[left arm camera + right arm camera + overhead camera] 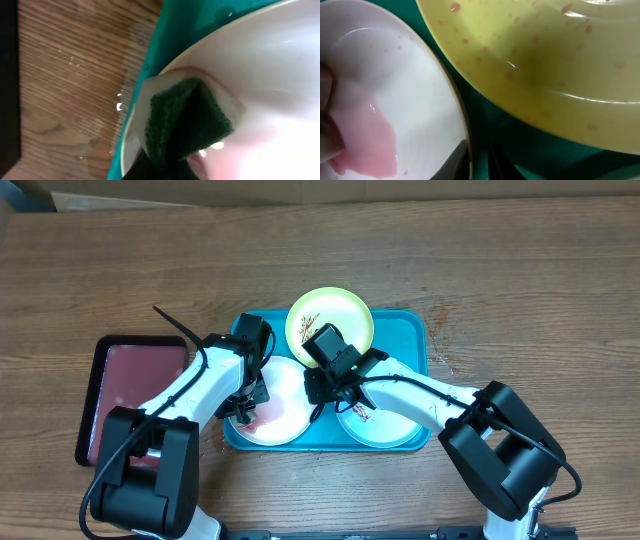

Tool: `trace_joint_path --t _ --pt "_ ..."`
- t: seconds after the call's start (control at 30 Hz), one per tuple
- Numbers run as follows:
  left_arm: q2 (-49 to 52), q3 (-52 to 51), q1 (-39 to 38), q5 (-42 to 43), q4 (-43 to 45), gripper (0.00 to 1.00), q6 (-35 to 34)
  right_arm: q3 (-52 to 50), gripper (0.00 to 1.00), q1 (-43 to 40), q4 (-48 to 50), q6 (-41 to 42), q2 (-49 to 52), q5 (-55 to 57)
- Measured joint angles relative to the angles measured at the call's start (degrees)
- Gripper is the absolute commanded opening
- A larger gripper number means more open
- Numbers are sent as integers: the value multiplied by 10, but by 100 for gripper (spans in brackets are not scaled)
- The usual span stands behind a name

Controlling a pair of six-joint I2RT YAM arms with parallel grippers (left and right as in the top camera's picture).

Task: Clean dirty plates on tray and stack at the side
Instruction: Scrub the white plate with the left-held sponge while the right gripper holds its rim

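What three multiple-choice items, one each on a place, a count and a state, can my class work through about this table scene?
1. Where does the dark red tray lie?
A) on the left arm's side of the teal tray
B) on top of it
C) beyond its far rim

2. How many plates sit on the teal tray?
A) two
B) three
C) four

3. What is the left gripper doing?
A) hanging open
B) lifting a plate
C) holding a sponge on the white plate

Answers:
1 A, it lies off the teal tray's left end.
2 B, the yellow-green plate, white plate and mint plate.
3 C, the sponge is pinched over the plate.
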Motion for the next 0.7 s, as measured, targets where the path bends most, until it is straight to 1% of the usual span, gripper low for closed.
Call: trace_joint_path --t 0.2,0.27,0.37,0.47,0.57,0.7 --pt "0 55 0 -3 -64 5 2 0 15 0 1 0 0 -1" --pt "1 96 1 26 -77 4 7 0 15 0 1 0 0 0" --pt "1 125 1 95 -52 4 26 0 15 0 2 0 0 0" --pt "1 125 0 147 -26 4 34 0 15 0 2 0 0 0" --pt "1 111 0 179 0 4 41 0 15 0 3 0 0 -1" --pt "1 62 1 217 54 4 45 0 15 0 5 0 0 -1"
